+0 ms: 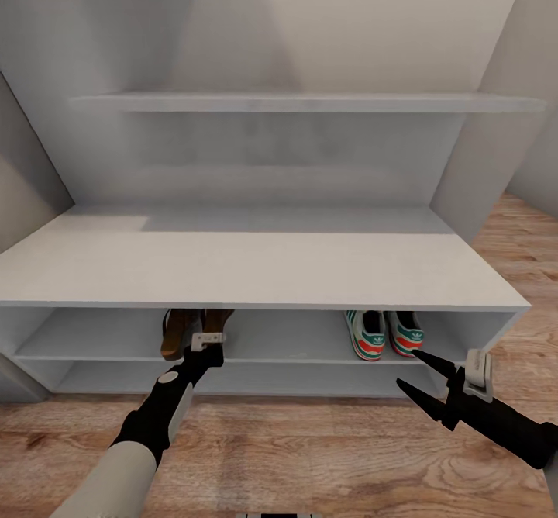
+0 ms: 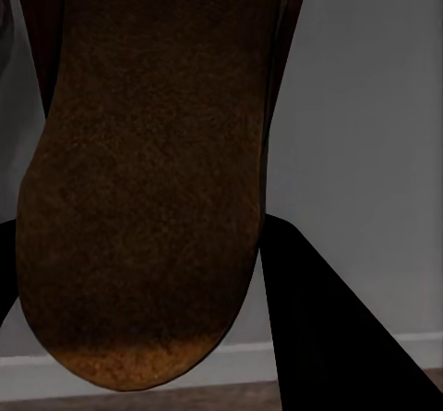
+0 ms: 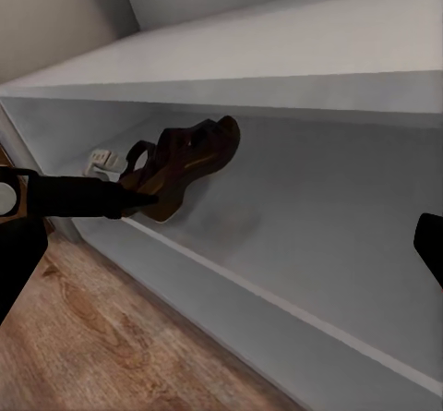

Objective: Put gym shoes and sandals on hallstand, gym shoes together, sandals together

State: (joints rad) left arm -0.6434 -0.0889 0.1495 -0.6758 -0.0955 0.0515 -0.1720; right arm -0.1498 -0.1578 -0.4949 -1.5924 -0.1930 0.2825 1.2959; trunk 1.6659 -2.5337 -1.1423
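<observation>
Brown sandal (image 2: 138, 180) sole hides left end effector (image 1: 203, 345) fingertips.

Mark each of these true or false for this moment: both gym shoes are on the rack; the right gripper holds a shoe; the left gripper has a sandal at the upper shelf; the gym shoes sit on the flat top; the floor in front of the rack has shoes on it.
1. Both gym shoes are on the hallstand. True.
2. The right gripper holds a shoe. False: it is open and holds nothing.
3. The left gripper has a sandal at the upper shelf. True.
4. The gym shoes sit on the flat top. False: they stand side by side on the upper shelf, under the top.
5. Shoes lie on the corridor floor before the rack. False: the visible floor there is bare.
</observation>
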